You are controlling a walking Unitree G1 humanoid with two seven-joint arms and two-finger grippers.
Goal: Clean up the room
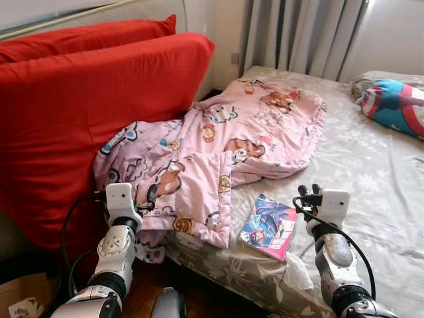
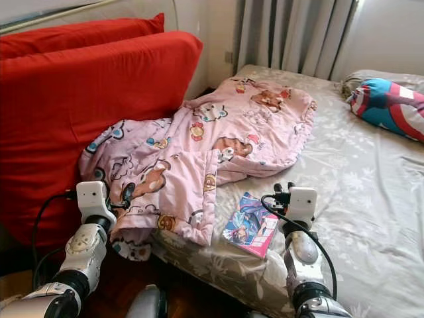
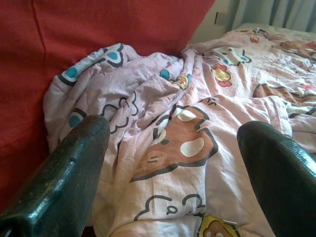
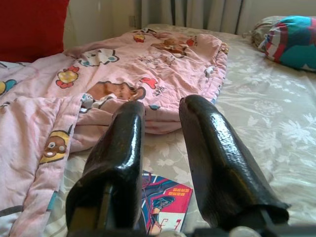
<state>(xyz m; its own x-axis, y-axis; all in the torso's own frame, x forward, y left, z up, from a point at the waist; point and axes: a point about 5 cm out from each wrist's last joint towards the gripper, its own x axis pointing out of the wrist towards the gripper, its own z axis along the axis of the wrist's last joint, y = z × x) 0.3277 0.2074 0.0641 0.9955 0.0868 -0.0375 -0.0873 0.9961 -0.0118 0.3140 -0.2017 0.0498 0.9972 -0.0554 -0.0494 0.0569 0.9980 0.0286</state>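
A crumpled, soft pink quilt (image 1: pixel 218 146) with cartoon bears runs from lower left to upper centre of the frame, draped off the bed (image 1: pixel 371 172) edge against red cushions (image 1: pixel 79 112). A glossy book (image 1: pixel 269 226) lies flat at lower centre. The left end effector (image 1: pixel 147 197) gapes wide, empty, by the quilt; the right end effector (image 1: pixel 306 193) is narrowly parted, empty, above the book.

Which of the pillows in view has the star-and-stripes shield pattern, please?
The blue, red and white pillow at the far end of the bed, beside the curtains. The two big pillows on the robot's left are plain red.
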